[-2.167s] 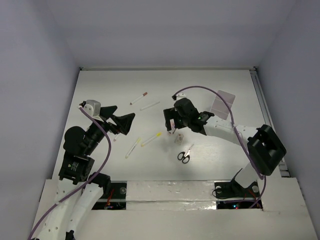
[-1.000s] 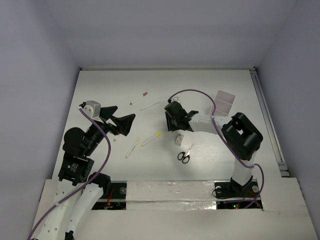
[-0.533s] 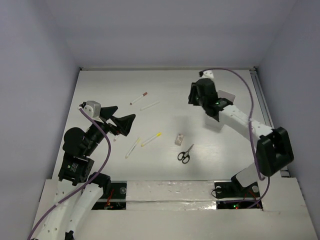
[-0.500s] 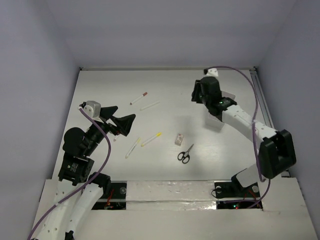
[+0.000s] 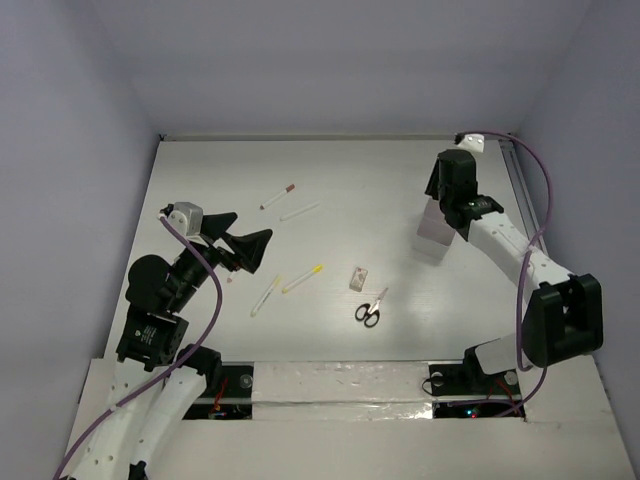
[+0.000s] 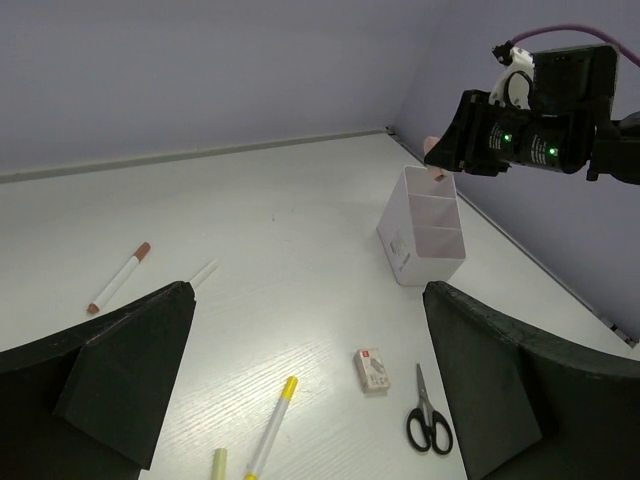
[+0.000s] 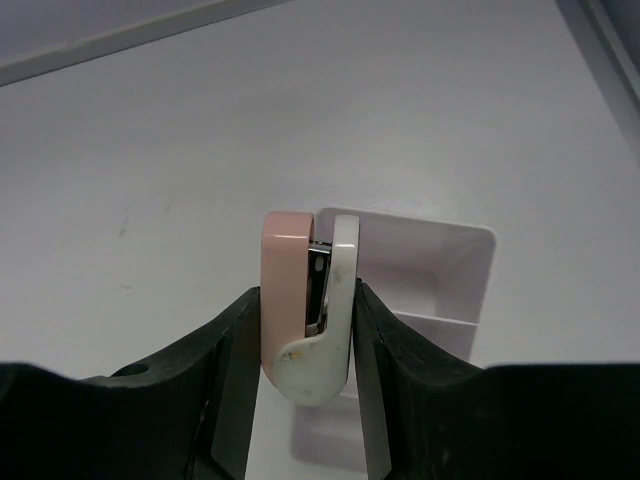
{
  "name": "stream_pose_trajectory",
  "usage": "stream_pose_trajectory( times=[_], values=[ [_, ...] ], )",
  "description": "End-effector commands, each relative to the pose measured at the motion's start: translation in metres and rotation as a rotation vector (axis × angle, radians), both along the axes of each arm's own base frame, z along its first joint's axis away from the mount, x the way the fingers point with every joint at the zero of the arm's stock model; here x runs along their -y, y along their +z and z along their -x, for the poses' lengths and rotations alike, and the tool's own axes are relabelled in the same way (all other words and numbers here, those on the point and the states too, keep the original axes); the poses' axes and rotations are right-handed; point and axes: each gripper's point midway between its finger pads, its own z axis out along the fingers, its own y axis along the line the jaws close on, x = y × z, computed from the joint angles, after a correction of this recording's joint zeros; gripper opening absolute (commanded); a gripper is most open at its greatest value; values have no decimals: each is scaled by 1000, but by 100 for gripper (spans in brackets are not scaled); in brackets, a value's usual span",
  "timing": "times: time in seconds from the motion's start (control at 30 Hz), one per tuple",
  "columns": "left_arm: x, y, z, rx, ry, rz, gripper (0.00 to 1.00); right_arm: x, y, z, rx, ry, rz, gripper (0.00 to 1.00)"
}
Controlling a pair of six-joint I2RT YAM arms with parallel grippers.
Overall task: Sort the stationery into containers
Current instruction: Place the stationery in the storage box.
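My right gripper (image 7: 308, 330) is shut on a small pink-and-white stapler (image 7: 310, 300), held upright over the far-left corner of the white divided container (image 7: 440, 270). From above, that gripper (image 5: 447, 197) hovers at the container (image 5: 436, 230) on the right of the table. My left gripper (image 6: 307, 290) stands wide open and holds nothing, raised at the left (image 5: 248, 240). On the table lie a dark-red-capped pen (image 5: 277, 196), a white pen (image 5: 300, 211), a yellow-capped pen (image 5: 302, 278), another pen (image 5: 265, 296), an eraser block (image 5: 358, 277) and black-handled scissors (image 5: 370, 308).
The white table (image 5: 220, 170) ends at grey walls on three sides, and a rail (image 5: 525, 200) runs along its right edge. The right arm's purple cable (image 5: 535, 185) arcs above the container. The left wrist view shows the eraser (image 6: 373, 370) and scissors (image 6: 428, 415) between my fingers.
My right arm has swung from the table's middle, beside the eraser, back and to the right, carrying the stapler over the container. The left arm has not moved.
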Motion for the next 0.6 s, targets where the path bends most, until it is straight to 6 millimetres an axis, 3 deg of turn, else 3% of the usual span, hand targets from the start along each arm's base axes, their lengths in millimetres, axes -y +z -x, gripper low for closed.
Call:
stream_pose_trajectory(
  times=[0.0, 0.33, 0.57],
  values=[
    [4, 8, 0, 48, -21, 2, 99, 28, 5, -10, 59, -91, -2, 38],
    [5, 8, -1, 44, -26, 2, 99, 46, -27, -16, 22, -150, -10, 38],
    [6, 7, -1, 42, -32, -1, 99, 49, -19, -20, 92, -165, -12, 38]
  ],
)
